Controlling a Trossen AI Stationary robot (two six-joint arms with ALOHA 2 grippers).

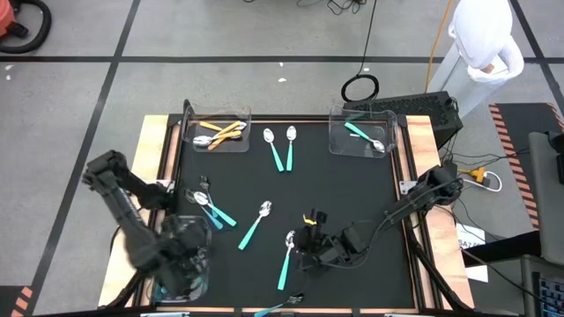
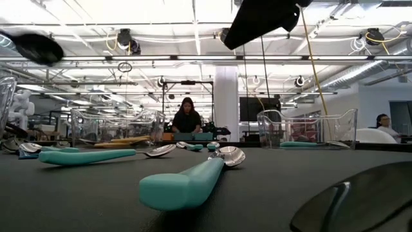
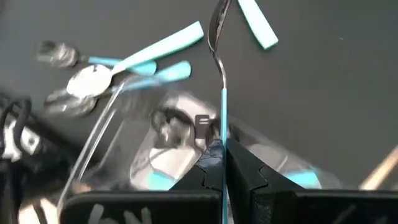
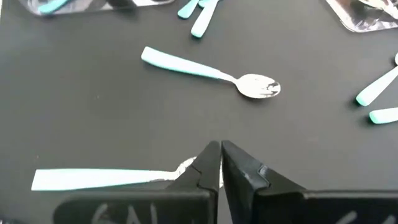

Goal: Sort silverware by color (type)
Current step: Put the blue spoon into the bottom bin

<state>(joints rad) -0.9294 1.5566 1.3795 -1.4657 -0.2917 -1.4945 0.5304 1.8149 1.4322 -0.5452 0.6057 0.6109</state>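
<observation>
My left gripper [image 3: 222,146] is shut on a teal-handled spoon [image 3: 219,56] with a silver head. It is over a clear bin [image 3: 106,143] at the table's near left [image 1: 181,264], which holds teal pieces. My right gripper [image 4: 221,152] is shut, high over the mat at the near middle [image 1: 308,236]. Its tips are well above the head end [image 4: 184,167] of a teal spoon [image 4: 99,179] lying flat. More teal spoons lie flat on the mat [image 1: 256,224], [image 1: 282,148], [image 1: 210,207]. My left gripper pinches the spoon's slim teal handle [image 3: 222,124] between its two fingers, along the handle, with the spoon edge-on. The neck and silver head [image 3: 217,25] stick out past the fingertips, lifted clear above the bin. My right gripper does not touch the flat spoon's head.
A clear bin with orange-handled pieces [image 1: 220,132] stands at the far left and one with a teal spoon [image 1: 363,132] at the far right. One more utensil lies at the near edge [image 1: 282,305]. A person [image 2: 187,119] sits far behind the table.
</observation>
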